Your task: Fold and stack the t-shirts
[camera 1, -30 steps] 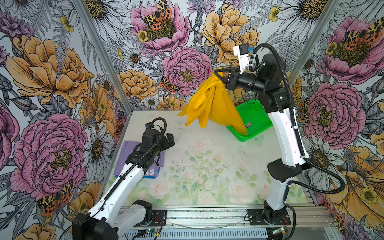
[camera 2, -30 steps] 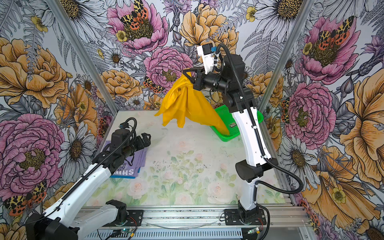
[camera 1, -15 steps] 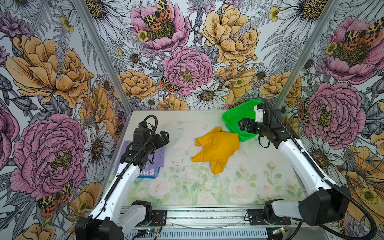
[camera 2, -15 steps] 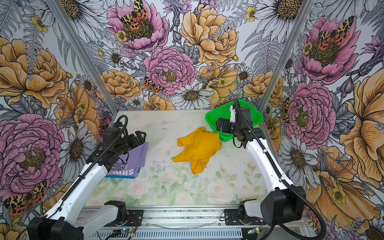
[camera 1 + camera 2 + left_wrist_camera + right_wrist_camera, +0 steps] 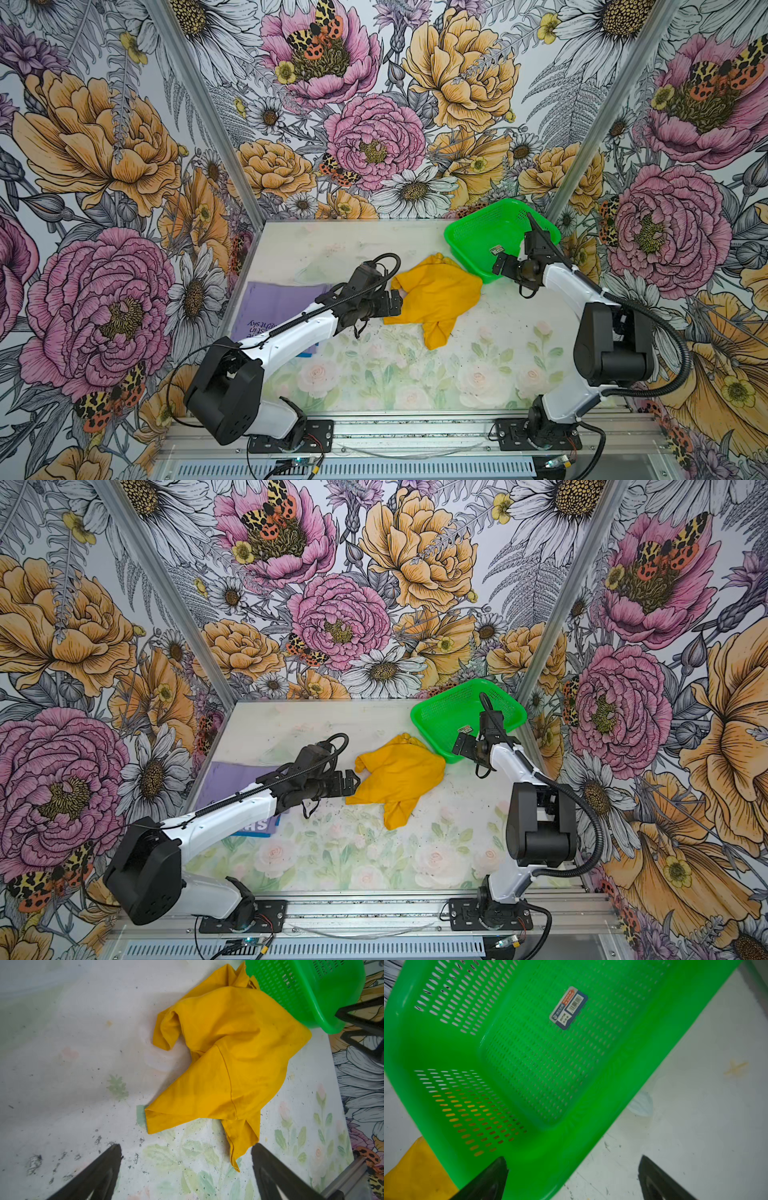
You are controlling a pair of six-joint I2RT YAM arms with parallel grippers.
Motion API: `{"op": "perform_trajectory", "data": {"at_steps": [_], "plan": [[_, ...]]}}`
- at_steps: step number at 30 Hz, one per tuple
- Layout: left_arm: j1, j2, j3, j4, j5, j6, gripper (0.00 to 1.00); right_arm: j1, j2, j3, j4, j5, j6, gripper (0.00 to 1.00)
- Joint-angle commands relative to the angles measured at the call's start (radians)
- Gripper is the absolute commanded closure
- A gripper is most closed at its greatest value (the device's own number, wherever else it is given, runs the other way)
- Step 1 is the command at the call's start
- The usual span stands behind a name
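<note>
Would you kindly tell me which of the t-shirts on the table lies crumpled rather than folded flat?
The mustard-yellow t-shirt, bunched beside the green basket; the lavender t-shirt lies folded flat.

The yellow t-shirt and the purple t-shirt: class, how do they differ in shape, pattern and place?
The yellow t-shirt lies crumpled; the purple t-shirt lies flat with straight edges. The yellow t-shirt is plain; the purple t-shirt has dark print. The yellow t-shirt is mid-table against the green basket; the purple t-shirt is by the left edge. Both rest on the table.
</note>
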Motion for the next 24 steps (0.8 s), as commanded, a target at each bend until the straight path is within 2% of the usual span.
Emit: {"op": "perform_trajectory", "data": {"at_steps": [1, 9, 12, 20, 24], "plan": [[-0.021, -0.001, 0.014, 0.043, -0.051, -0.036, 0.01, 0.017, 0.081, 0.103, 0.085, -0.103, 0.043, 0.01], [-0.018, -0.019, -0.038, 0.042, -0.050, -0.028, 0.01, 0.126, 0.273, 0.403, 0.121, -0.173, 0.064, 0.01], [-0.025, -0.009, -0.051, 0.042, -0.037, -0.015, 0.01, 0.131, 0.287, 0.431, 0.123, -0.169, 0.065, 0.01], [-0.038, 0.073, -0.117, 0.042, -0.058, -0.061, 0.01, 0.129, 0.047, 0.172, 0.126, -0.119, 0.025, 0.01], [-0.058, 0.149, -0.102, 0.113, -0.041, -0.037, 0.13, 0.124, -0.086, 0.035, 0.124, -0.112, -0.010, 0.01]]}}
